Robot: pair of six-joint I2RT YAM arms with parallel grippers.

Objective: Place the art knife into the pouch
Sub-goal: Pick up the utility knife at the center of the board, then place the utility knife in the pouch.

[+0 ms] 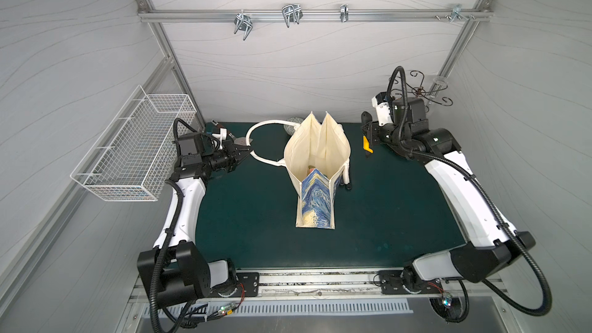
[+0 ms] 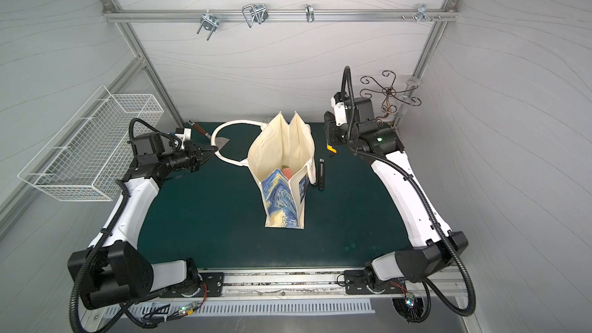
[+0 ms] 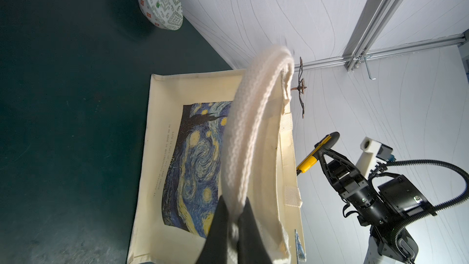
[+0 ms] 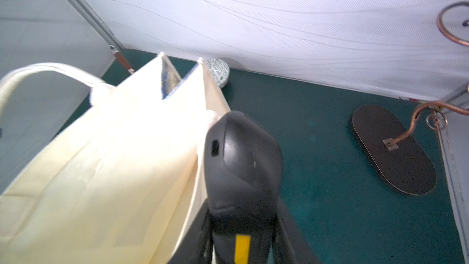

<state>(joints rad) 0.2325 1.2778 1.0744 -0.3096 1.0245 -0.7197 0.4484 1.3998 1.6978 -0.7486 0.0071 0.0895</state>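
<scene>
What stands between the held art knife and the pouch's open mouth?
Nothing visible. The right gripper holds the art knife beside the pouch, whose mouth stands open; the left gripper holds one handle aside.

From above, the pouch (image 1: 307, 145) hides most of the patterned bowl (image 1: 292, 124), and we cannot identify the pinkish item (image 2: 287, 172) inside.

Cream pouch (image 1: 307, 145), blue-yellow swirl print

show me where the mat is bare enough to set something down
Bare: the wide front strip of mat between pouch and front rail. Crowded: handle loop and left gripper back left; black tool and knife in right gripper right of pouch.
</scene>
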